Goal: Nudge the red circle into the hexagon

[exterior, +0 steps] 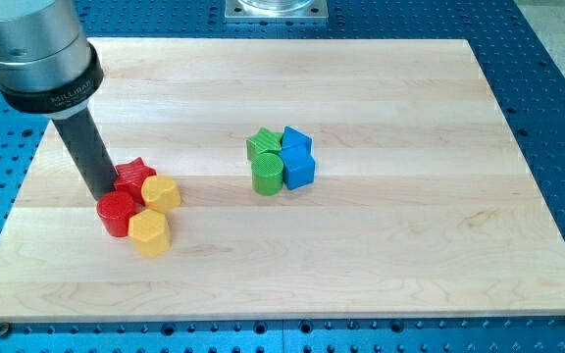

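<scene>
The red circle lies at the view's lower left on the wooden board. It touches a yellow hexagon on its lower right. A second yellow block sits above that hexagon, beside a red star. My tip stands just above the red circle and left of the red star, touching or nearly touching both. The dark rod rises from it toward the view's upper left.
Near the board's centre is a second cluster: a green star, a green cylinder and two blue blocks. A blue perforated table surrounds the board.
</scene>
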You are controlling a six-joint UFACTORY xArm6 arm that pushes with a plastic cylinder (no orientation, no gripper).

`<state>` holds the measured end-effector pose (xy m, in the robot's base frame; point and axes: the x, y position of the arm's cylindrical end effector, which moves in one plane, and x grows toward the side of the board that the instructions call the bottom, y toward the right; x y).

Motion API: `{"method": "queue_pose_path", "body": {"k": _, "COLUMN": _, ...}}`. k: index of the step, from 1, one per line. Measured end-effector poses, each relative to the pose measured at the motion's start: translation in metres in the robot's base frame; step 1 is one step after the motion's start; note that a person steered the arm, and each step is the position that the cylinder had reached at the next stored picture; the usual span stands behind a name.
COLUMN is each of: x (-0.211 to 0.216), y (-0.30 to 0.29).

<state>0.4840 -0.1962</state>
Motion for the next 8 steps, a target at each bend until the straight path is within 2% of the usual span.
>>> {"method": "queue_pose_path", "body": {"k": 2, "x": 0.002, "y": -0.018}}
{"method": "queue_pose_path", "body": {"k": 3, "x": 0.028, "y": -0.036}}
{"method": "queue_pose_path", "body": {"k": 4, "x": 0.039, "y": -0.018}}
{"method": "queue_pose_path", "body": {"k": 8, "x": 0.039, "y": -0.007}}
